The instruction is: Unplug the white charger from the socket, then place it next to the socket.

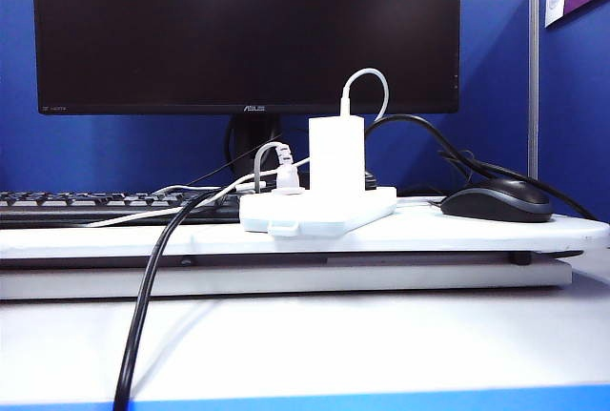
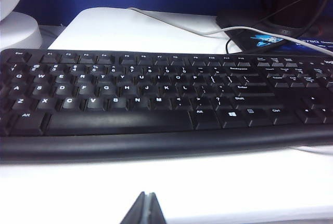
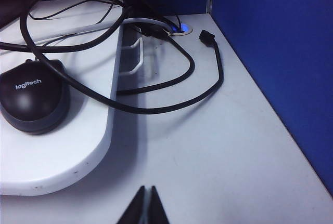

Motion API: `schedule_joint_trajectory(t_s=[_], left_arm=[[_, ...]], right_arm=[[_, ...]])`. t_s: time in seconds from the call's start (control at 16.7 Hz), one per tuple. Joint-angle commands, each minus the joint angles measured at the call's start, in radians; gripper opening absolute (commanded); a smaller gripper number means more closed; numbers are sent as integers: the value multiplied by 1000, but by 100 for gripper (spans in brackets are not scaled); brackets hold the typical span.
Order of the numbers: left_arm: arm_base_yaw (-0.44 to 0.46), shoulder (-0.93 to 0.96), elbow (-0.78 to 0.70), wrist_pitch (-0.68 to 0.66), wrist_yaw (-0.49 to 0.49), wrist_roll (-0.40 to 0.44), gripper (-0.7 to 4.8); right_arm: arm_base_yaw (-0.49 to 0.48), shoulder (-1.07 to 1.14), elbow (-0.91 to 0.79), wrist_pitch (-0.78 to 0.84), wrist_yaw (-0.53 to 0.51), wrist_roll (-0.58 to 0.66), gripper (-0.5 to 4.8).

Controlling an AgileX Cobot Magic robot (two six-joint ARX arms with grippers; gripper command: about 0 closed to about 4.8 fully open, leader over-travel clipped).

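1. Blue partition panels are seen behind a white desk, on which a raised white tray is set.
2. A black monitor is stood at the back, with a black keyboard in front of it at the left of the exterior view.
3. The socket is laid flat on the tray near the middle, its small front tab turned towards the camera.
4. The white charger is held upright in the socket, and its thin white cable is looped over from its top end.
5. A small white-grey plug is seated in the socket just beside the charger, on its left.
6. A black mouse is placed on the tray to the right of the socket, apart from it.
7. A thick black cable is draped from the tray down over the front of the desk.
8. No arm is caught in the exterior view.
9. The left gripper is shown low and level over the white surface in front of the keyboard, its 2 fingertips pressed together on nothing.
10. The right gripper is shown low over the bare desk beside the tray's rounded edge, near the mouse, its 2 fingertips likewise pressed together and empty.
11. Both grippers are kept well apart from the charger and the socket.
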Motion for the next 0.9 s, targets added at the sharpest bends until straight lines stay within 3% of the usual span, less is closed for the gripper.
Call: schedule_joint_trajectory(t_s=[0.06,0.3,0.42,0.54,0.9], left_arm=[[1,-3,-2,-10,-15,4,-5],[1,-3,-2,-8,-20,3,-5],[0,-3,0,-8,-16,0,-5],[0,-3,9,2,2,-7,-5],[0,-2,132,55,31,-4,-5]], right_arm=[[0,-2,-4,13,-2,0,-6],[0,-2,-4,23,-3,0,-6],[0,-2,6,113,-34,31,-6],[0,-2,56,180,-70,55,-6],[-1,18,316,172,-40,50,-6]])
